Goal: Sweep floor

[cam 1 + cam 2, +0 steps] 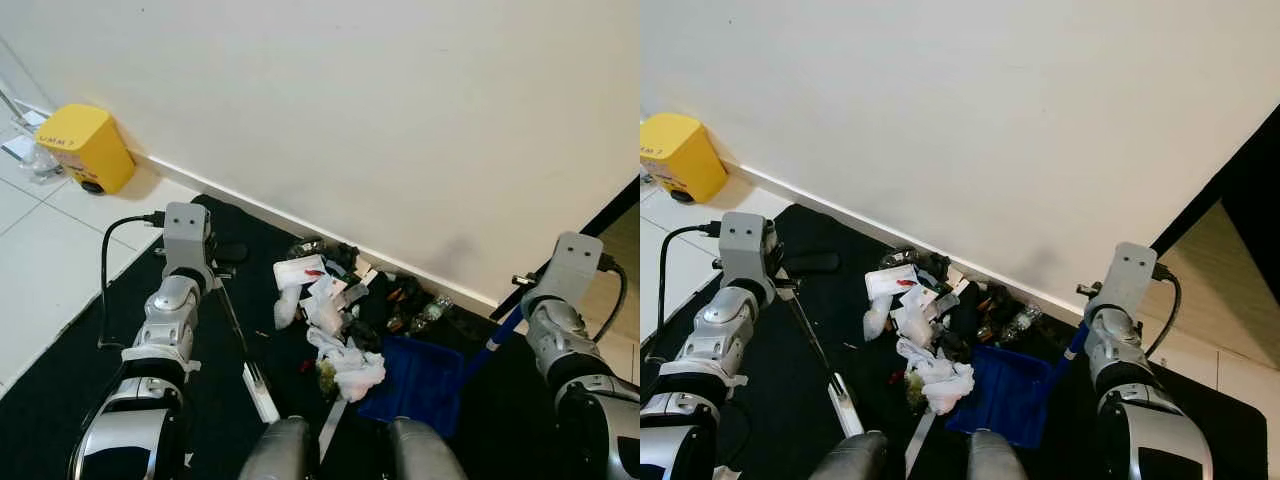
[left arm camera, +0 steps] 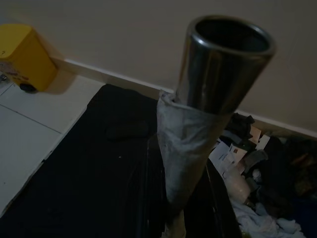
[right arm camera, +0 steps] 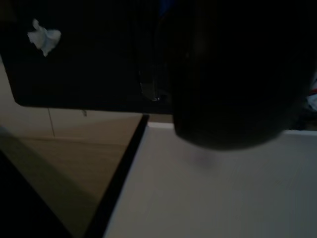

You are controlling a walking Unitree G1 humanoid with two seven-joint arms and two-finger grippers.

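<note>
litter (image 1: 330,320) lies heaped on a black mat (image 1: 60,400) against the foot of a white wall (image 1: 350,120): white crumpled tissues, paper scraps, dark wrappers and a small clear bottle, all bunched between the two arms; a blue dustpan (image 1: 420,385) sits on the mat just beside the heap, its mouth touching the white tissues, its blue handle (image 1: 505,330) rising toward the right gripper (image 1: 535,285); that gripper is at the top of the handle, but whether its fingers are closed round it i cannot tell, since the right wrist view is partly blocked by a dark shape; the left gripper (image 1: 205,275) is up by the upper end of a thin broom stick (image 1: 235,325), which slants down across the mat to a pale broom head (image 1: 260,392) near the robot's feet, just left of the heap; in the left wrist view the metal tube end of the stick (image 2: 218,64), wrapped below in grey tape, stands close before the camera, yet the fingers themselves are hidden, so their grip cannot be told; a yellow box (image 1: 88,147) stands on pale floor tiles (image 1: 50,240) by the wall, well apart from the mat's litter.
</note>
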